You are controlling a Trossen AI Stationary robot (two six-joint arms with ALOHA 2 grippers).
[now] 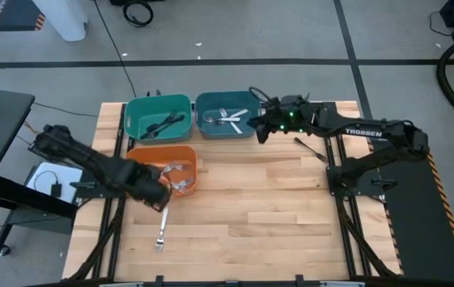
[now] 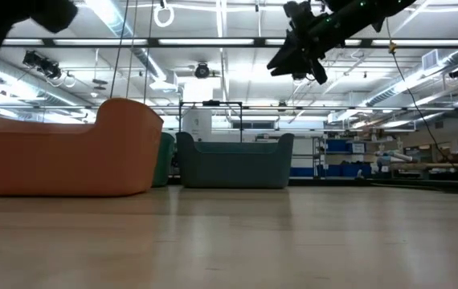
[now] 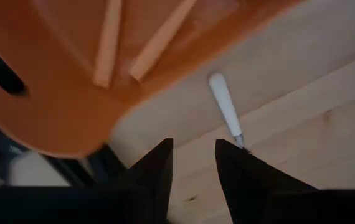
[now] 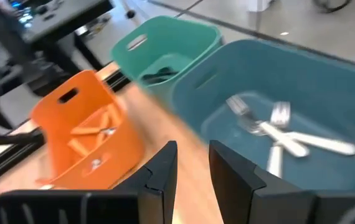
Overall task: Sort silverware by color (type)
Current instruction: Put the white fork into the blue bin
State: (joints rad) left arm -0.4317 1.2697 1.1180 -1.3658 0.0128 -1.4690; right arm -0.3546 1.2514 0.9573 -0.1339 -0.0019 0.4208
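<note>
Nearest the lens in the left wrist view: our left jaws point(image 3: 193, 163), parted with nothing between them, hanging by the orange bin point(image 1: 151, 154) corner over the counter point(image 1: 275, 199). Just past them lies a white-handled fork point(image 1: 162, 231), loose on the wood.

Right jaws point(image 1: 259, 127) hover at the blue bin point(image 1: 205, 101) edge, also parted and empty.

Progress, as we read it:
- blue bin: several silver forks point(image 4: 277, 127) in
- green bin point(image 1: 135, 108): black forks point(image 1: 166, 123) in
- orange bin: tan-handled forks point(image 4: 93, 130) in, plus a silvery cluster at its right end point(image 1: 181, 182); can't tell from above whether that's fork heads or a mis-sort
- still out: the white-handled fork on the counter, and a dark fork point(image 1: 312, 149) lying beside the right arm

So we're mostly done; two pieces left by our count. Dark one looks bound for green, white-handled one likely blue.
</note>
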